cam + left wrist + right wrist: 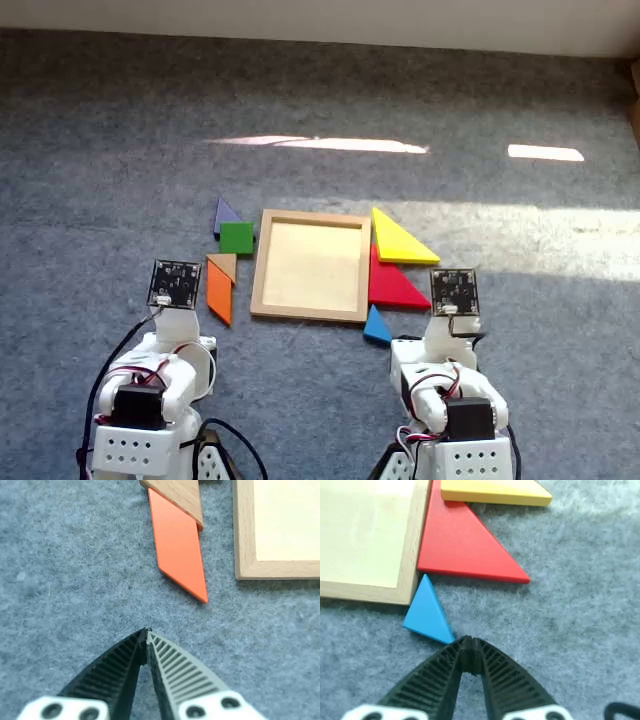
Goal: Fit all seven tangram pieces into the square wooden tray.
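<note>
Around the tray [310, 315], seven loose pieces [392, 285]

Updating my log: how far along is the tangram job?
Done: nothing; no piece lies in the wooden tray. In hand: nothing; left gripper and right gripper are shut, empty. Remaining: all seven: purple triangle, green square, tan triangle, orange parallelogram, yellow triangle, red triangle, blue triangle.

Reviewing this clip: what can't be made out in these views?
Left wrist view: the wooden piece is cut by the picture's edge, so its shape is unclear; the tray is cut too.
Right wrist view: the yellow triangle is cut by the edge; whether it overlaps the red triangle cannot be told.
</note>
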